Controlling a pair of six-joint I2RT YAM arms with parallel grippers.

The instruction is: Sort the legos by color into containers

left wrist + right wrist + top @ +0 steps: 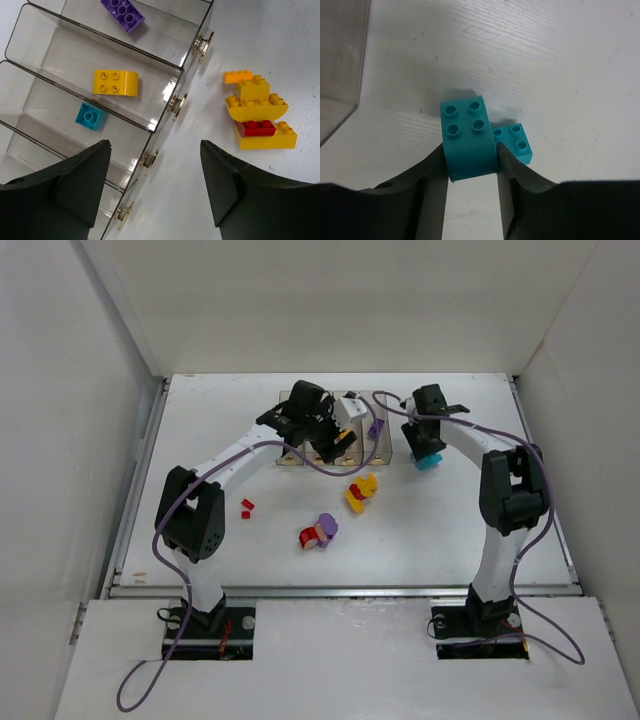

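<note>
The right wrist view shows the right end effector (470, 161) narrowed onto a teal brick (467, 145), with a finger pressed to each side. A smaller teal piece (514, 142) touches the brick just beyond the right finger.

The left wrist view shows the left end effector (155, 150) gaping wide and holding nothing. It hangs over the clear containers (150, 100). Ahead of its fingers, separate bins hold a purple brick (123, 13), a yellow brick (115, 82) and a turquoise cube (90, 116). A yellow-and-red clump (260, 117) lies ahead to its right on the desk (450, 530).

Only the overhead view shows a red-and-purple clump (318, 532) and tiny red bits (247, 507), both well behind the left end effector.
</note>
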